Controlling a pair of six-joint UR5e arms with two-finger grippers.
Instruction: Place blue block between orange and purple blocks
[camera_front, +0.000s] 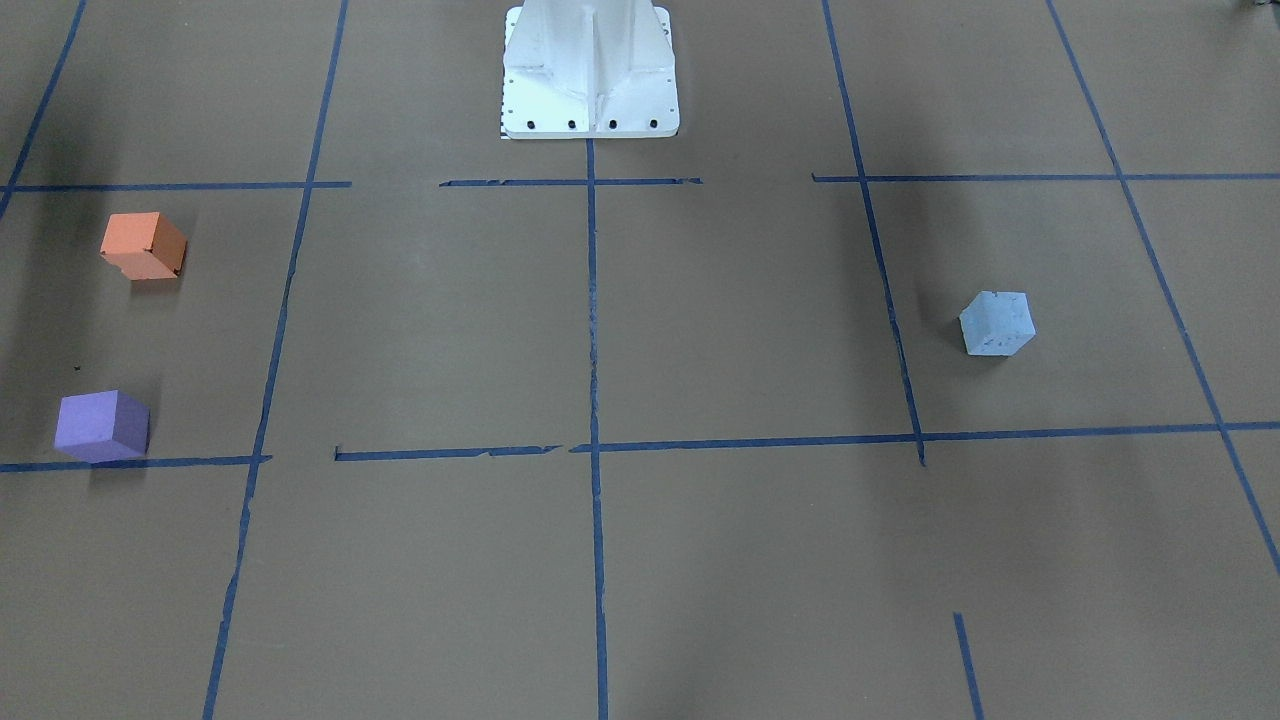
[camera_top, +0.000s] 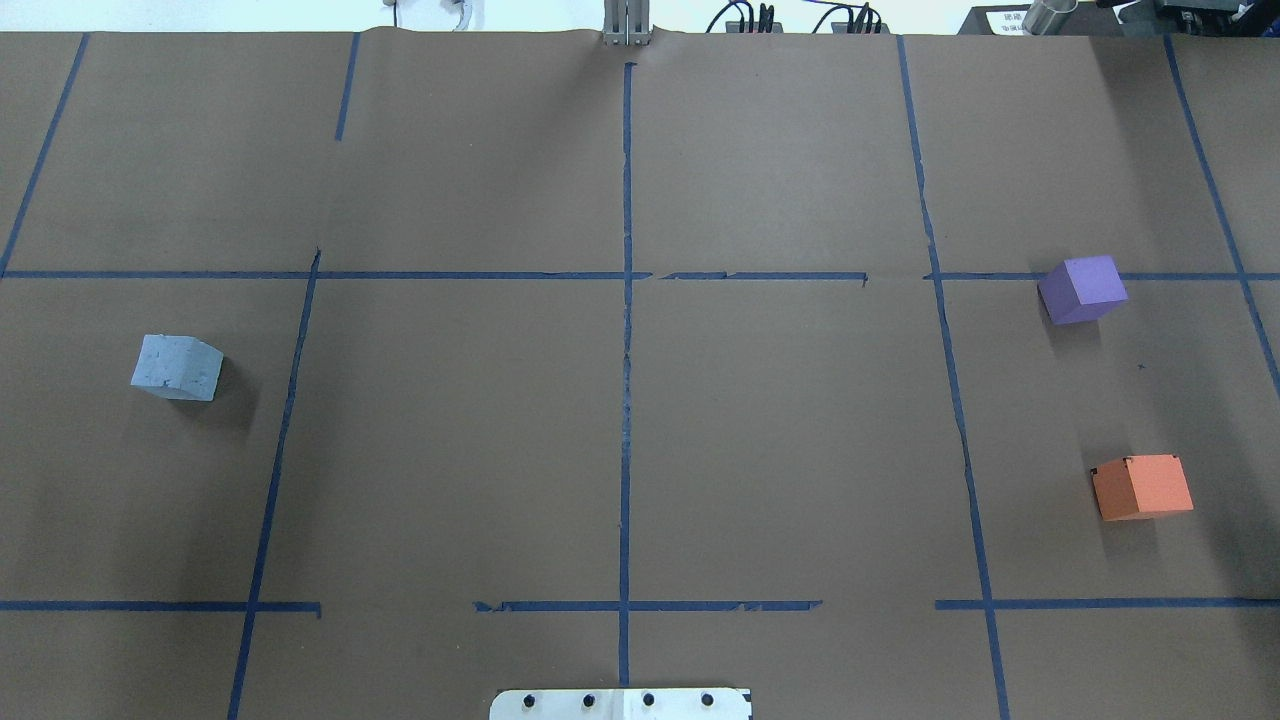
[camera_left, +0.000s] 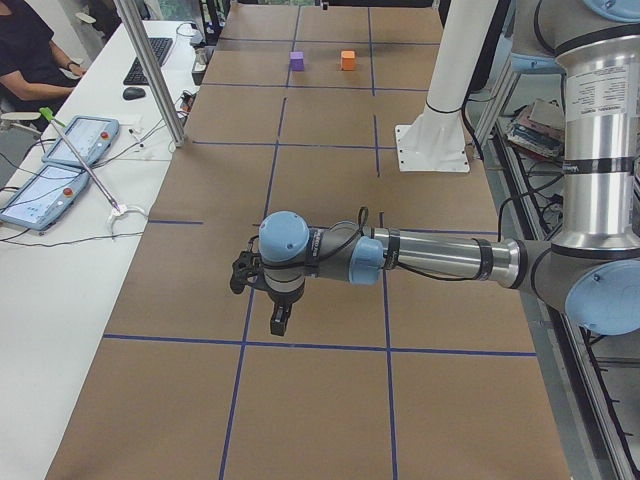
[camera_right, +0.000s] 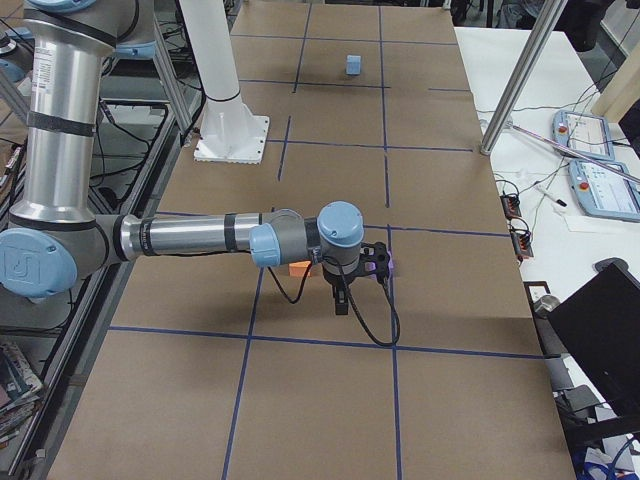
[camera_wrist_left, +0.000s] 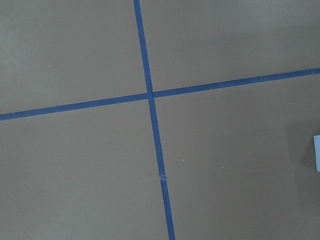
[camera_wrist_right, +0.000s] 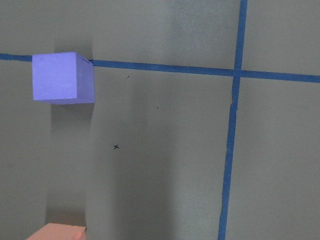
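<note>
The pale blue block (camera_top: 177, 367) sits alone on the brown table on my left side, and also shows in the front view (camera_front: 997, 323). The purple block (camera_top: 1082, 289) and the orange block (camera_top: 1142, 487) sit apart on my right side with a bare gap between them. The right wrist view shows the purple block (camera_wrist_right: 63, 77) and the top of the orange block (camera_wrist_right: 57, 233). My left gripper (camera_left: 278, 322) hangs over the table, and the left wrist view catches the blue block's edge (camera_wrist_left: 317, 152). My right gripper (camera_right: 341, 303) hovers near the orange block (camera_right: 299, 268). I cannot tell whether either gripper is open or shut.
Blue tape lines grid the brown table. The white robot base (camera_front: 590, 75) stands at the middle of my edge. A side table with tablets (camera_left: 70, 140) and a metal post (camera_left: 150, 70) run along the far side, where a seated person shows.
</note>
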